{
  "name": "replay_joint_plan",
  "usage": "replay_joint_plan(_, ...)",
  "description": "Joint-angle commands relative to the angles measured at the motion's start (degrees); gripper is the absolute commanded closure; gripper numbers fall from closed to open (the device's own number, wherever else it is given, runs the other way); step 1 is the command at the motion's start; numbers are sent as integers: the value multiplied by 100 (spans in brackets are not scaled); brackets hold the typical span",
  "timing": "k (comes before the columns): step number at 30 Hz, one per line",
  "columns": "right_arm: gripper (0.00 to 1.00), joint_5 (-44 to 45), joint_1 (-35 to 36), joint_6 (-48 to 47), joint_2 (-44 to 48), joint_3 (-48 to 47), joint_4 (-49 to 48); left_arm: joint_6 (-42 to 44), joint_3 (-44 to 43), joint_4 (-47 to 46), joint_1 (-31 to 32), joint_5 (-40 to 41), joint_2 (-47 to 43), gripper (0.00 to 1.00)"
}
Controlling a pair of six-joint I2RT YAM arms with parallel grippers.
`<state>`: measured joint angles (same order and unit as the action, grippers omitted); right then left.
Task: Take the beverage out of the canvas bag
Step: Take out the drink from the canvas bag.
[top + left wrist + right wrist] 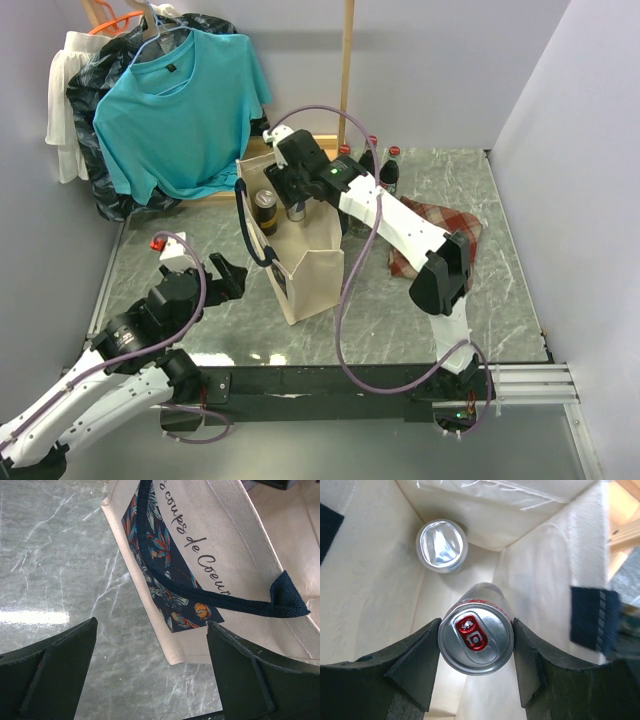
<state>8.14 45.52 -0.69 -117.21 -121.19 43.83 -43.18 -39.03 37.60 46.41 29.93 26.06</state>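
From above, the right gripper [293,196] reaches down into the open mouth of the canvas bag [305,265], which stands upright on the marble table [180,240]. Its jaws are around a beverage can [297,208], with a second can [264,208] just beside it to the left. The left gripper [228,277] is raised above the table, near the bag's left side but apart from it, with its jaws spread. In the left wrist view, the left gripper [151,630] gapes wide and holds nothing. Ahead of it lies the canvas bag [225,540], showing its printed face and navy handle [210,597]. In the right wrist view, the right gripper [476,625] is clamped on the beverage can [475,639], one finger pressing each side. The can stands upright with its long axis vertical and its red-tabbed lid facing the camera. The second can [441,546] stands deeper inside the canvas bag [370,580], untouched.
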Motion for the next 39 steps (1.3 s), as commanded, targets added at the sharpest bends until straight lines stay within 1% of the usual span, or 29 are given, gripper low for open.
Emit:
replay_joint_plan(1, 100, 284, 71, 60, 655, 86, -305, -103, -228, -17, 96, 232, -49, 4)
replay_joint_plan(8, 100, 276, 98, 236, 910, 289, -349, -121, -272, 80, 105, 364, -259, 4)
replay_joint_plan(10, 100, 276, 98, 280, 936, 289, -323, -68, -368, 115, 105, 399, -321, 4)
replay_joint_plan(13, 100, 258, 133, 332, 954, 271, -235, 72, -658, 352, 105, 461, -330, 4)
replay_joint_plan(15, 100, 284, 159, 367, 954, 192, -165, 20, -773, 555, 105, 583, -356, 4)
replay_joint_plan(19, 100, 206, 221, 368, 876, -80, 273, 134, -448, 186, 105, 470, -751, 4)
replay_joint_plan(23, 100, 363, 308, 333, 849, -265, 573, 56, -474, 300, 105, 636, -848, 4)
replay_joint_plan(26, 100, 434, 344, 376, 1024, -64, 504, 38, -457, 291, 105, 654, -875, 4)
replay_joint_plan(27, 100, 443, 361, 403, 1094, 137, 460, 38, -439, 283, 105, 654, -866, 4)
replay_joint_plan(32, 100, 539, 361, 508, 1665, 989, -85, 20, -466, 344, 105, 646, -445, 4)
replay_joint_plan(37, 100, 443, 353, 535, 2210, 1509, -551, 72, -518, 344, 105, 452, 64, 4)
replay_joint_plan(39, 100, 408, 370, 526, 2281, 1615, -595, 151, -536, 283, 105, 286, 127, 4)
